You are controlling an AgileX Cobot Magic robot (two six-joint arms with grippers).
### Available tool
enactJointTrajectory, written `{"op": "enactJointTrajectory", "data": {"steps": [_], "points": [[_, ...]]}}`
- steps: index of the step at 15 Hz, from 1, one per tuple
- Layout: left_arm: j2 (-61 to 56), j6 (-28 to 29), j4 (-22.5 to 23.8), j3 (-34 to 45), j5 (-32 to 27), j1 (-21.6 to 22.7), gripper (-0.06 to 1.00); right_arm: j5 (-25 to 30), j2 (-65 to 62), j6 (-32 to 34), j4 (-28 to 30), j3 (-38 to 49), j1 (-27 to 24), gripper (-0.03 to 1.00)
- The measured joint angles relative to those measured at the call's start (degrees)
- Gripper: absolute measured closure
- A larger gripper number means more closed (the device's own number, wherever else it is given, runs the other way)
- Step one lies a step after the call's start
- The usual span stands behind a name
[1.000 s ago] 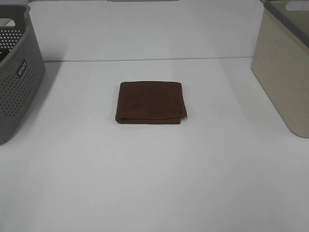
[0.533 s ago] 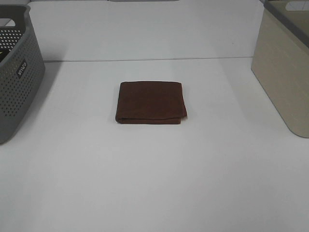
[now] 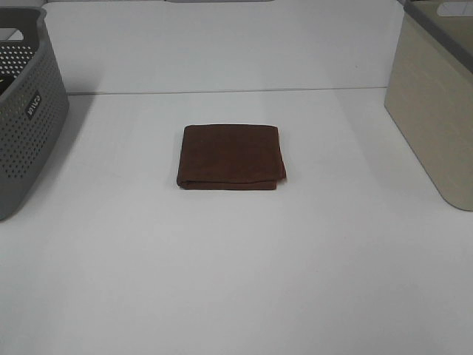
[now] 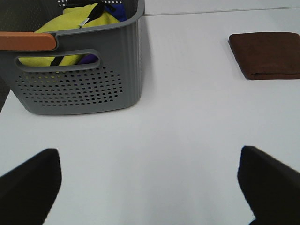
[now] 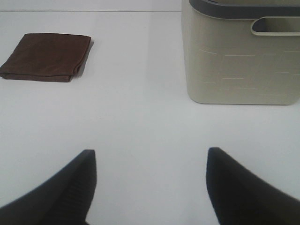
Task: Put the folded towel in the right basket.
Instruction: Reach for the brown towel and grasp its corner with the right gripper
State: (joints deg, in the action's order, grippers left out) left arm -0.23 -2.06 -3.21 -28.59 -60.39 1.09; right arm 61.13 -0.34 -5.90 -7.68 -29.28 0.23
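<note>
Smooth white table [image 3: 236,281]: square brown folded towel [image 3: 231,157].

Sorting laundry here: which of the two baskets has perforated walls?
The grey basket on the left; the beige basket on the right has solid walls.

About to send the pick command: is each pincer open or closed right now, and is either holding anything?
Left pincer: open, holding nothing.
Right pincer: open, holding nothing.

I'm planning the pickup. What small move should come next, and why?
Probably reach the right gripper toward the towel: its jaws stand open and empty, the towel lies flat and untouched on the table, and the beige basket stands on that arm's side.
</note>
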Motion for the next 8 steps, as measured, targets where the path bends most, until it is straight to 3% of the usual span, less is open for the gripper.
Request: {"op": "enactJointTrajectory", "data": {"steps": [8], "points": [[0.0, 0.0, 0.0, 0.0, 0.0, 0.0, -0.03, 0.0, 0.0, 0.0, 0.0, 0.0, 0.0, 0.33]]}}
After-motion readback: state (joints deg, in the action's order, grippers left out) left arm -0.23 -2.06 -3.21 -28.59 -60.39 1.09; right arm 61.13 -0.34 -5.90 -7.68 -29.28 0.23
